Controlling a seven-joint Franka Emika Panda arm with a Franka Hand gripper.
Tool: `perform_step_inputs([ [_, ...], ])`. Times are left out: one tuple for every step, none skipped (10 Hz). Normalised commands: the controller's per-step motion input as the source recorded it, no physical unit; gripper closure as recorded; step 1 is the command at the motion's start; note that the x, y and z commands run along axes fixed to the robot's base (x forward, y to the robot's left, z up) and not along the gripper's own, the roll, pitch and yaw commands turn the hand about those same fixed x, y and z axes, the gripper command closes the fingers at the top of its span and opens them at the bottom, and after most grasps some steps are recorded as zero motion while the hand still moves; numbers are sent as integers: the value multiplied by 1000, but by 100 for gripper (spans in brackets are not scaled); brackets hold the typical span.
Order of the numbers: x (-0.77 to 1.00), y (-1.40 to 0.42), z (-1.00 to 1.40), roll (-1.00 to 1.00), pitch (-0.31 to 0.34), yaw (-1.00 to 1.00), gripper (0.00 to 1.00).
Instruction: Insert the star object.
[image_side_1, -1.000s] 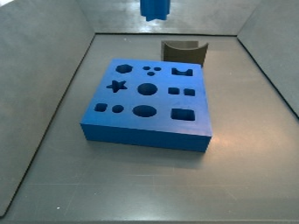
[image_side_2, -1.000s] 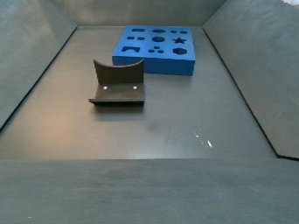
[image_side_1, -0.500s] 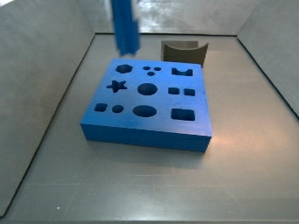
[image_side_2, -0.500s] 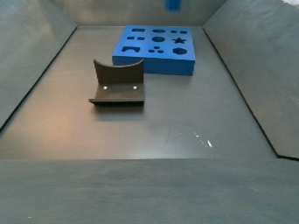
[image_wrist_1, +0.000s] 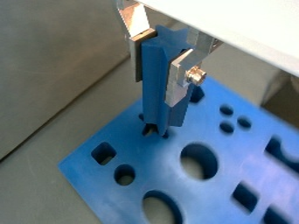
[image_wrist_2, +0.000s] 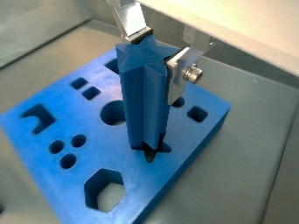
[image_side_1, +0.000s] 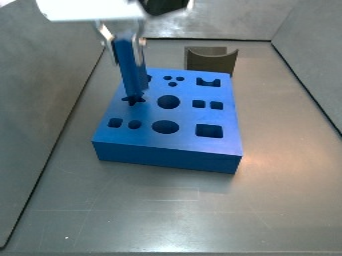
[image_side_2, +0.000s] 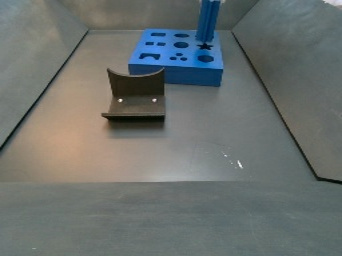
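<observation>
The star object (image_wrist_1: 156, 83) is a slim bright-blue ridged peg, held upright between my gripper's (image_wrist_1: 162, 48) silver fingers (image_wrist_1: 181, 79). It shows in both wrist views (image_wrist_2: 143, 96) and both side views (image_side_1: 126, 65) (image_side_2: 210, 20). Its lower tip is just above the star-shaped hole (image_wrist_2: 153, 153) in the large blue block (image_side_1: 171, 125). The gripper (image_wrist_2: 158, 48) is shut on the peg's upper part, above the block's left side in a side view.
The blue block (image_side_2: 181, 55) has several other shaped holes, among them a round one (image_wrist_1: 198, 164) and a hexagonal one (image_wrist_2: 105, 191). A dark grey curved piece (image_side_2: 134, 95) stands on the floor; it also shows behind the block (image_side_1: 210, 58). Grey walls enclose the floor.
The gripper has come down with the peg from above the block. The peg's tip is now just above the star hole.
</observation>
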Motion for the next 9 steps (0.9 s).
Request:
perform_step_inputs([
  [0,0,-346,-30,127,-969,100],
  [-23,0,-186,0,100,-1000,100],
  [-34,0,0,0,39,-980,100],
  [-151,0,103,0,10,-920,100],
  [-251,0,14,83,54,-860,100],
  [-231,0,0,164,121,-837,100],
  [-217,0,0,164,139,-837,100],
  [-77,0,-29,123,169,-794,100],
  [220,43,-157,90,170,-557,100],
])
